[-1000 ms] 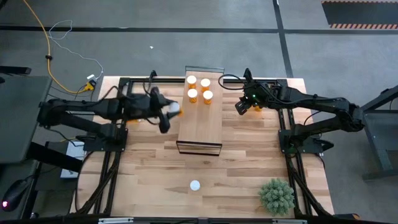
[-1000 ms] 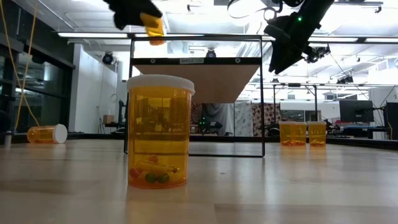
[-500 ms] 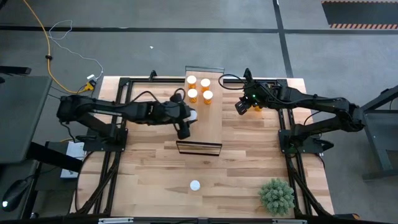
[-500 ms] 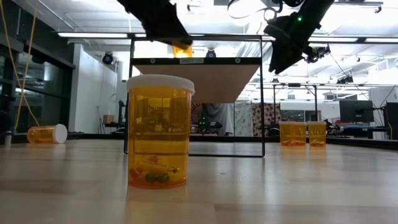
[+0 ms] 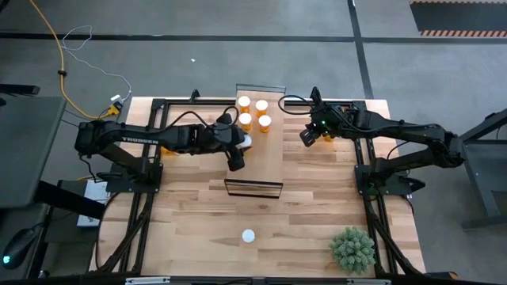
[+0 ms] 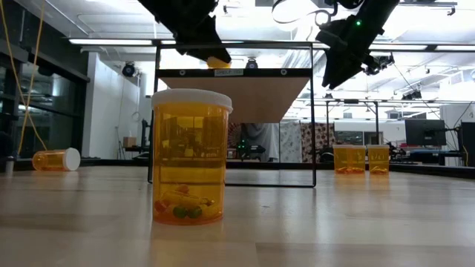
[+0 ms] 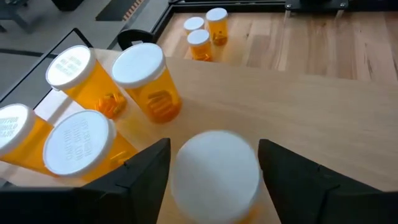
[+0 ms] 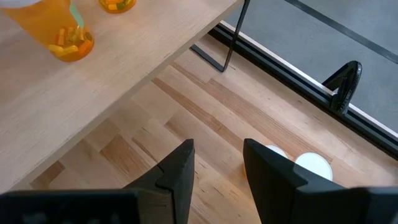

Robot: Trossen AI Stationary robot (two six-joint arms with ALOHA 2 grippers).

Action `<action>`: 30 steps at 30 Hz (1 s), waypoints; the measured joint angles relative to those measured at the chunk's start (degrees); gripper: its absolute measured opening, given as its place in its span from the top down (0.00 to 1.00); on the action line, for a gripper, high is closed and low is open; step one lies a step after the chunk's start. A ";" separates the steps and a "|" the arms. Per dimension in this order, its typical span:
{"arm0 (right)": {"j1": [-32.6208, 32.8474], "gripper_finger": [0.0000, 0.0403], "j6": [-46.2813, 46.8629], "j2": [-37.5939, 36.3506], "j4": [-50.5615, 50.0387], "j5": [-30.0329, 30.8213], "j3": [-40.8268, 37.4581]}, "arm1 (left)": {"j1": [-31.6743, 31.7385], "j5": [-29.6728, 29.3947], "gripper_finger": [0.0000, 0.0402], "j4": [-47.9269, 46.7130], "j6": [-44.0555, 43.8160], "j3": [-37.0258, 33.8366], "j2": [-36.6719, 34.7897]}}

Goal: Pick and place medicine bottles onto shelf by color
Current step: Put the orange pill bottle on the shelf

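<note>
The left arm is stretched across the table, its left gripper opening around a white-capped bottle (seen between the fingers in its wrist view). The right arm is held raised, its right gripper parted and empty.

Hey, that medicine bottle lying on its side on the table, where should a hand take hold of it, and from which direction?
Grip the tipped bottle across its orange body, behind the white cap, coming straight down from above. It lies flat with both round sides exposed, so a straddling grip likely fits.
</note>
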 joint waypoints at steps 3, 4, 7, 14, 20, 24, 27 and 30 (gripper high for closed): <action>0.00 0.67 0.10 0.00 0.00 0.00 0.00 | 0.00 0.00 0.39 -0.04 -0.27 0.00 0.00; 0.00 0.67 0.15 0.00 0.01 0.00 0.00 | 0.00 -0.02 0.38 0.03 -0.44 0.00 0.00; 0.00 0.67 0.15 0.00 0.02 0.00 0.00 | 0.00 -0.29 0.35 0.03 -0.15 0.00 0.00; -0.02 0.67 0.01 0.00 0.00 0.00 0.00 | 0.00 -5.54 0.33 -6.31 0.00 4.39 -3.68; 0.00 0.67 -0.02 0.00 -2.14 0.02 0.00 | -0.44 -2.65 0.33 -4.12 -1.60 4.72 -11.48; 0.00 0.67 0.67 0.00 -6.71 0.09 0.00 | -1.34 0.00 0.33 1.38 -2.51 -2.25 -17.81; 0.00 0.67 4.12 0.00 -11.29 1.83 0.00 | -2.38 0.50 0.33 6.03 -3.63 -9.89 -22.55; -0.02 0.67 7.30 -0.07 -12.94 4.65 -1.19 | -3.56 0.50 0.33 12.00 -6.18 -17.54 -26.94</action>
